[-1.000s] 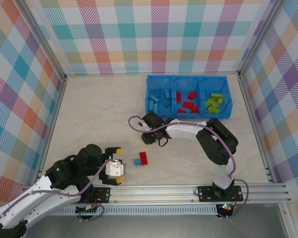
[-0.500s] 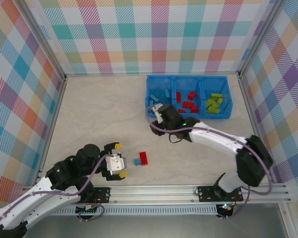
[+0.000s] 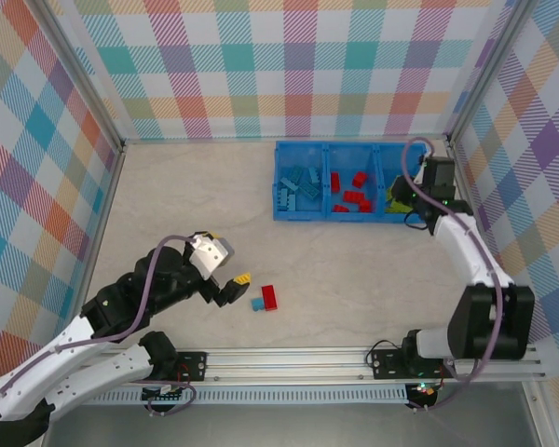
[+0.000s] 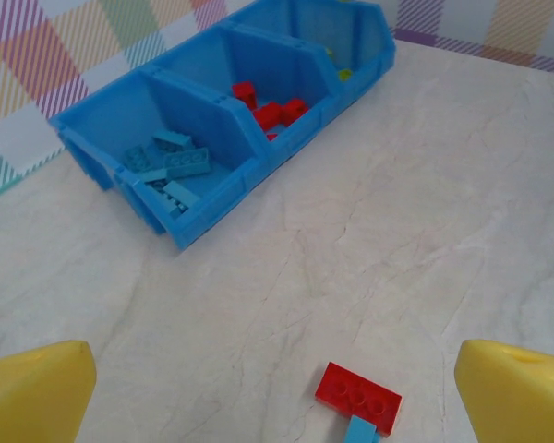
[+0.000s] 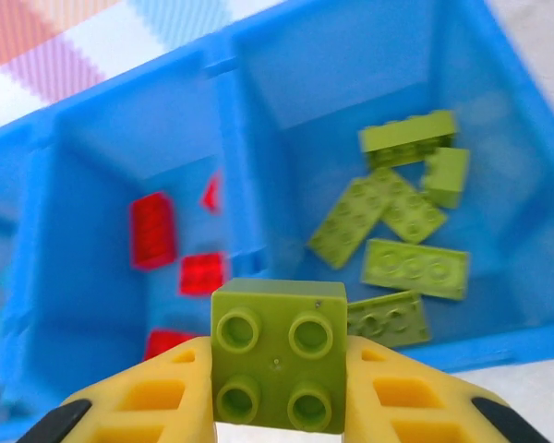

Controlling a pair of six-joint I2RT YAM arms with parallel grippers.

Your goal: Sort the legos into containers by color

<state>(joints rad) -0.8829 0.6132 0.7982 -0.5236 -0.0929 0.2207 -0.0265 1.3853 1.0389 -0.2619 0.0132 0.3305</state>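
My right gripper (image 5: 279,406) is shut on a lime green square brick (image 5: 279,355), studs facing the camera. It hangs above the right compartment of the blue bin (image 5: 231,185), where several green bricks (image 5: 402,245) lie. From above, the right gripper (image 3: 412,197) is at the bin's (image 3: 289,212) right end. Red bricks (image 3: 352,193) fill the middle compartment and light blue ones (image 3: 301,182) the left. A red bar (image 4: 358,397) and a small light blue brick (image 4: 360,432) lie touching on the table. My left gripper (image 3: 231,263) stands open just left of them (image 3: 269,296), with nothing between its jaws.
The bin (image 4: 203,212) stands at the back right of the marble table, near the checked back wall. Metal frame posts (image 3: 102,205) line both sides. A rail (image 3: 354,358) runs along the near edge by the arm bases.
My right gripper has swung from the table's middle to over the bin's right compartment. My left gripper has moved away from the near edge and risen.
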